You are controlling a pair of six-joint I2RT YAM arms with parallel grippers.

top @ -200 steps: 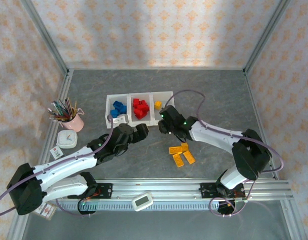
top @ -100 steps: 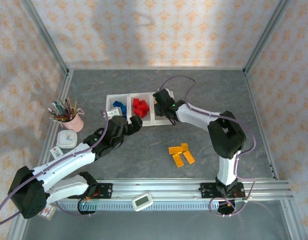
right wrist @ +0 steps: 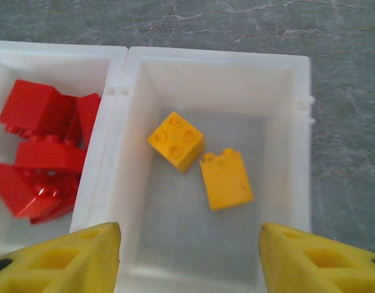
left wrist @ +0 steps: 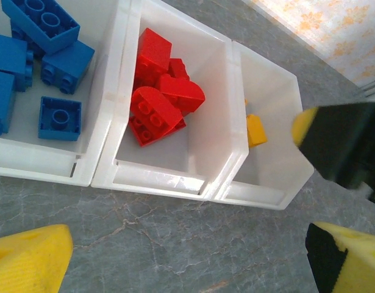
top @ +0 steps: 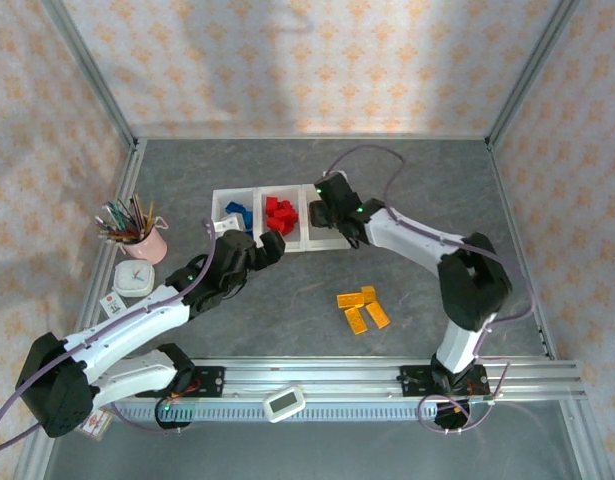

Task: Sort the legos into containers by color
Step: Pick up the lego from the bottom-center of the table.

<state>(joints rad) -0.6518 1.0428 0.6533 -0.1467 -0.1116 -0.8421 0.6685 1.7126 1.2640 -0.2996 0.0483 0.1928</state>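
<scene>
Three joined white containers stand mid-table. The left bin holds blue legos, the middle one red legos. Two yellow legos lie in the right bin. My right gripper hangs open above that bin with nothing between its fingers; in the top view it covers the bin. My left gripper is open over bare table just in front of the bins. Several loose yellow legos lie on the table to the right front.
A pink cup of pencils and a small white clock stand at the left. A metal rail with a white device runs along the near edge. Frame posts and patterned walls close in the sides and back.
My right gripper has moved from the table in front of the bins to above the right bin and has opened. My left gripper has edged towards the bins.
</scene>
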